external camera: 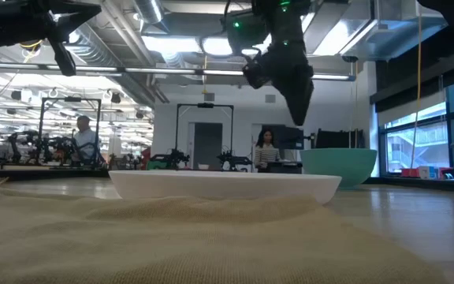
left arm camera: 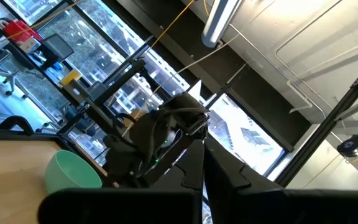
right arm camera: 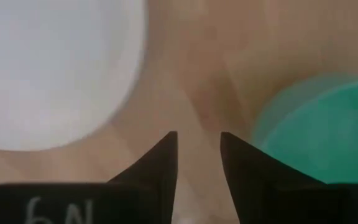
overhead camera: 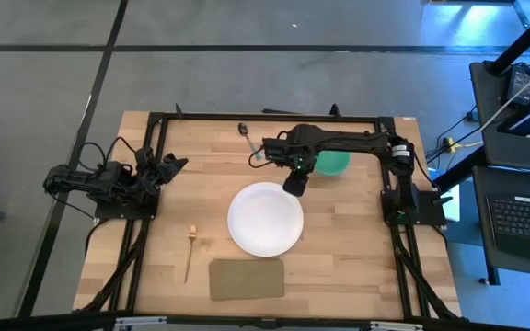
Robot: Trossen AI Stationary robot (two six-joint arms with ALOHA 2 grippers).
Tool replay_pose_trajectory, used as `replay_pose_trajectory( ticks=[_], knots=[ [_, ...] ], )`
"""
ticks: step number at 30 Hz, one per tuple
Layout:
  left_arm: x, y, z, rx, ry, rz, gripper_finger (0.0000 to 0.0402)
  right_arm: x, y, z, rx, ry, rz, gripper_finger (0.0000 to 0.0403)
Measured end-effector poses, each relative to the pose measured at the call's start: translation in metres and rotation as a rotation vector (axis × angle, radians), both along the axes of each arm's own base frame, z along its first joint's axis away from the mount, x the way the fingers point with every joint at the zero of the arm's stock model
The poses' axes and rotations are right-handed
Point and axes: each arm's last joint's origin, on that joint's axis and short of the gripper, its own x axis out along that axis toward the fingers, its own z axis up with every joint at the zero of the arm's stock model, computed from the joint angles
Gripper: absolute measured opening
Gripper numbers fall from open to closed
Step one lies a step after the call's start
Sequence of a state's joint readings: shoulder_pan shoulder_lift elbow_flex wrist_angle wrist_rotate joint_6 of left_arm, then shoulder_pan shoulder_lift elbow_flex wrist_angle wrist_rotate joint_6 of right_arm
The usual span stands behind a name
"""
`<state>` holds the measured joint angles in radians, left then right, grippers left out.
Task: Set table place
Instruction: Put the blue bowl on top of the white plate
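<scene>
Teal bowl (overhead camera: 335,163) sits at two o'clock from the right gripper (overhead camera: 293,184), nearer that arm; fingers slightly parted, holding nothing, above bare table (overhead camera: 357,248) between bowl and plate (overhead camera: 265,219); left gripper (overhead camera: 175,165) waits at nine o'clock, closed.

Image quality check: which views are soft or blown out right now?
Right wrist view: round white plate and teal-green bowl both blurred, plate nearly washed out. Low view: tan woven mat fills the foreground out of focus, ceiling lights glare. High view: sharp, evenly lit.
</scene>
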<state>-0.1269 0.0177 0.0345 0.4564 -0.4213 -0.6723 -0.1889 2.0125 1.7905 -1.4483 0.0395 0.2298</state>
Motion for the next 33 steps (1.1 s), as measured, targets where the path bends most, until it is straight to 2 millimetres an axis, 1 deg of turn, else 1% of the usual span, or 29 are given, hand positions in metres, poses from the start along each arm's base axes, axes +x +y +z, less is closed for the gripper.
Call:
replay_pose_trajectory(
  ticks=[4, 8, 11, 14, 19, 24, 28, 33],
  knots=[
    [0.000, 0.000, 0.000, -0.009, -0.004, -0.005, 0.0015, -0.009, -0.014, 0.001, -0.051, 0.070, -0.031, 0.0124],
    [0.000, 0.000, 0.000, -0.012, -0.005, -0.006, 0.0019, -0.013, -0.029, 0.001, -0.053, 0.074, -0.100, 0.0124],
    [0.000, 0.000, 0.000, -0.012, -0.004, -0.006, 0.0018, -0.016, -0.039, -0.005, -0.056, 0.072, -0.158, 0.0124],
    [0.000, 0.000, 0.000, -0.013, -0.004, -0.007, 0.0011, -0.022, -0.045, -0.013, -0.050, 0.107, -0.200, 0.0124],
    [0.000, 0.000, 0.000, -0.007, -0.001, -0.004, 0.0001, -0.032, -0.048, -0.031, -0.029, 0.182, -0.234, 0.0124],
    [0.000, 0.000, 0.000, -0.001, 0.001, -0.001, 0.0008, -0.040, -0.047, -0.046, -0.013, 0.234, -0.233, 0.0124],
    [0.000, 0.000, 0.000, -0.001, 0.001, -0.001, 0.0015, -0.039, -0.047, -0.048, -0.011, 0.225, -0.215, 0.0124],
    [0.000, 0.000, 0.000, -0.001, 0.002, -0.001, 0.0017, -0.034, -0.049, -0.040, -0.020, 0.187, -0.210, 0.0124]
  ],
)
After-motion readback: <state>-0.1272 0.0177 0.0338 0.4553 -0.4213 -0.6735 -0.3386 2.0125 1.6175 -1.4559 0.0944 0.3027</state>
